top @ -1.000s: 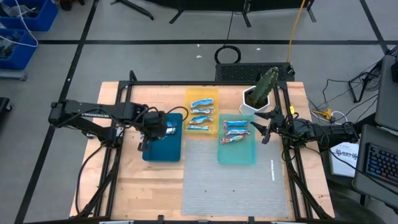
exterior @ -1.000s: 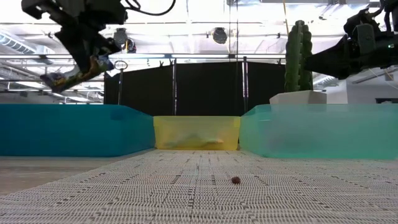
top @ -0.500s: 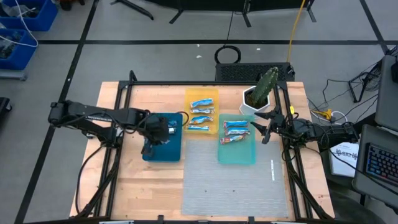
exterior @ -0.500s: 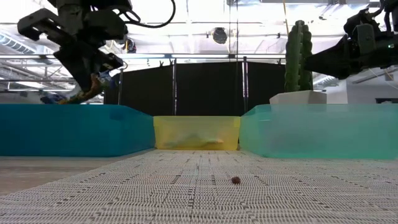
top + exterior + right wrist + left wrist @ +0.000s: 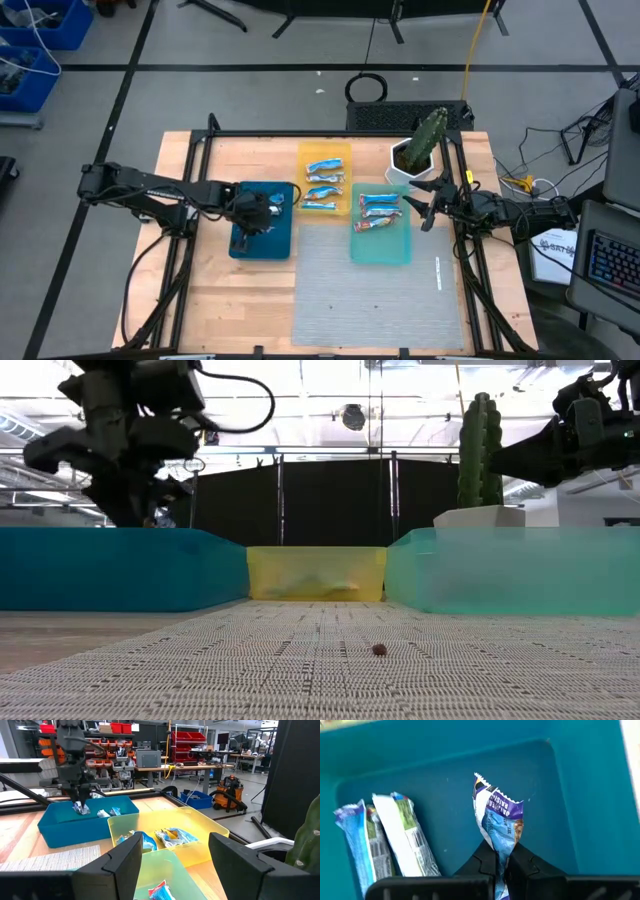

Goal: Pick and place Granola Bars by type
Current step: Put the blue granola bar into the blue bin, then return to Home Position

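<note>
From the left, my left gripper [image 5: 501, 865] hangs inside the blue tray [image 5: 262, 240], fingers pinched on a purple-and-blue granola bar [image 5: 499, 817]; two more bars [image 5: 385, 840] lie beside it. Right of that tray sit the yellow tray [image 5: 325, 155], then the teal tray [image 5: 381, 248], both holding bars. Farthest right, my right gripper [image 5: 421, 203] waits spread apart.

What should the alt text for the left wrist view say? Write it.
The left gripper pinches a blue-and-purple granola bar by one end, holding it over the inside of a blue tray. Two more wrapped bars lie side by side in the tray.
</note>
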Controlling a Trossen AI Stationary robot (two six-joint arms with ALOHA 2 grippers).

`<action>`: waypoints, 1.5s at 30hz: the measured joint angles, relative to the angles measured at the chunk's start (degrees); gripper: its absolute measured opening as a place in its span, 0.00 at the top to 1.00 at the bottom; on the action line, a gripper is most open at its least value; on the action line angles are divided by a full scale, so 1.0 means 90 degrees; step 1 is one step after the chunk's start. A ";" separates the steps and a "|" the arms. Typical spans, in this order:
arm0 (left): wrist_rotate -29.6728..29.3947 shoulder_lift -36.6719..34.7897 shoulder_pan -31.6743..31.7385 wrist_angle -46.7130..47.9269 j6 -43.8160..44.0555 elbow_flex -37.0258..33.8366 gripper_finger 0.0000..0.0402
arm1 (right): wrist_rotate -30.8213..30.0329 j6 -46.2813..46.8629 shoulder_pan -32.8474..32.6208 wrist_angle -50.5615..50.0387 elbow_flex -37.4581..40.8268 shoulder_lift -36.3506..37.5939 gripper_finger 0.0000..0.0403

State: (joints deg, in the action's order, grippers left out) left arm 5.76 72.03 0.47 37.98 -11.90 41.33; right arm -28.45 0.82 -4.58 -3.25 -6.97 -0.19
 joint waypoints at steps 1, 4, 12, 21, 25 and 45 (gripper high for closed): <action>0.0000 0.0001 0.0024 -0.0037 0.0001 -0.0062 0.96 | 0.0002 0.0000 0.0000 0.0000 -0.0001 0.0000 0.45; 0.0012 0.0184 0.0074 -0.0112 0.0000 -0.0105 0.96 | 0.0002 0.0000 -0.0002 0.0000 -0.0001 0.0000 0.45; -0.0063 0.0722 0.0205 -0.0506 0.0042 -0.0108 0.96 | 0.0002 0.0000 -0.0002 -0.0002 0.0001 0.0000 0.45; -0.0163 0.1291 0.0444 -0.0603 -0.0113 -0.0097 0.96 | 0.0001 0.0000 -0.0001 0.0002 0.0001 0.0002 0.45; -0.0171 0.1319 0.0446 -0.0610 -0.0078 -0.0094 0.92 | 0.0000 0.0000 -0.0002 0.0000 -0.0001 0.0000 0.45; -0.0225 0.1331 0.0447 -0.0622 0.0075 -0.0086 0.29 | 0.0002 0.0000 0.0000 0.0000 0.0001 0.0001 0.45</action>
State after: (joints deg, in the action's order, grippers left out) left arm 3.74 84.01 4.49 32.38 -11.22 40.56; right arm -28.43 0.82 -4.59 -3.25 -6.96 -0.18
